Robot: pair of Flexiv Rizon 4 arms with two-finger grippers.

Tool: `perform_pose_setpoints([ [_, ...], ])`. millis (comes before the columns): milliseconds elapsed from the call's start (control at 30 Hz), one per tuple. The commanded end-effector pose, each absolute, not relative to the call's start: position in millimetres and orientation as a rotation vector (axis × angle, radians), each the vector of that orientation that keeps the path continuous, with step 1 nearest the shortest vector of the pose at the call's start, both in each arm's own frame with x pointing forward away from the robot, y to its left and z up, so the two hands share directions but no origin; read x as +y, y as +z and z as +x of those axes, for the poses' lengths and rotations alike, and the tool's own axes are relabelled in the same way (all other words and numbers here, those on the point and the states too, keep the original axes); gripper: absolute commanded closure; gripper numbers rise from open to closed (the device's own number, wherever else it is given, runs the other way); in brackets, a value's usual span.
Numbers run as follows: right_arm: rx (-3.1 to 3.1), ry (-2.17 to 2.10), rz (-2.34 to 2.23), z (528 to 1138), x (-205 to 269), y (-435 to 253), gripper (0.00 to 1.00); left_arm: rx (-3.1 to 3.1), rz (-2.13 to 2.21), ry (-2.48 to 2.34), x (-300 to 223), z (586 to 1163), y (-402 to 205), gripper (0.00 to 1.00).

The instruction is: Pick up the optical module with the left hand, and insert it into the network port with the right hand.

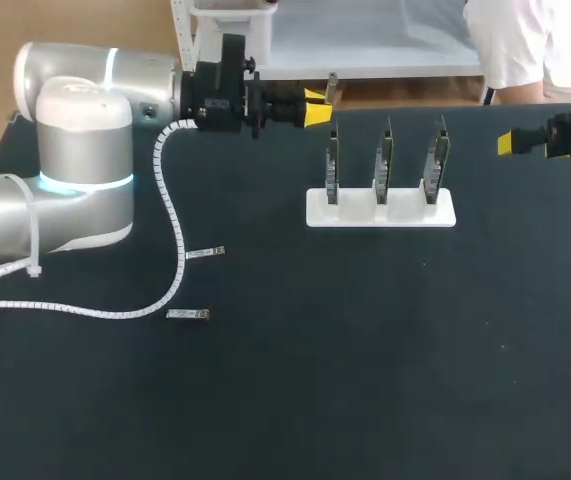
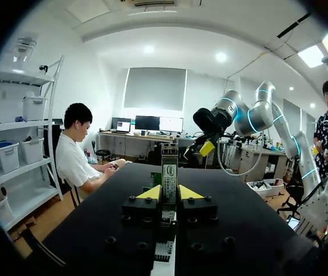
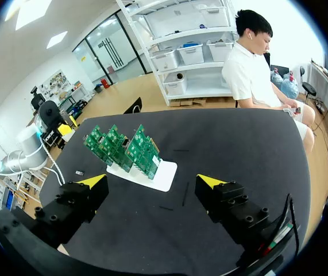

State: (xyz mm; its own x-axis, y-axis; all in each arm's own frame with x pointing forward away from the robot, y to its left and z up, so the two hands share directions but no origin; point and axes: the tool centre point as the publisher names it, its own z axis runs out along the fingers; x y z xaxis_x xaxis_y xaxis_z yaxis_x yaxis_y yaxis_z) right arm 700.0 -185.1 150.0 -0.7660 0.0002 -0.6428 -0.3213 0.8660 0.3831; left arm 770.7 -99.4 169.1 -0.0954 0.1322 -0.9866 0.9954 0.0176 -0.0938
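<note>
The left gripper is sitting in the upper middle of the head view, its fingers clamping the optical module from both sides. The module is standing upright between the yellow tips. In the head view it is probably the small grey piece just above those tips, though this is hard to confirm. The right gripper is hanging at the upper right edge, fingers wide apart and gripping nothing. Below and between the grippers, three green boards are standing upright in a white base. Two small metal pieces are lying on the black table at left centre, beside a white cable.
</note>
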Motion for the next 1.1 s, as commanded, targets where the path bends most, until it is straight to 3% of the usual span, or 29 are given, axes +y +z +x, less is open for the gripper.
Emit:
perform_pose_setpoints([
  [33, 2.374, 0.636, -0.231, 700.0, -185.1, 150.0, 0.0, 1.39, 1.247, -1.226, -104.5, 777.0, 165.9, 1.0],
  [1100, 2.374, 0.636, -0.231, 700.0, -185.1, 150.0, 0.0, 1.383, 1.279, -1.296, -108.7, 769.6, 161.0, 1.0],
])
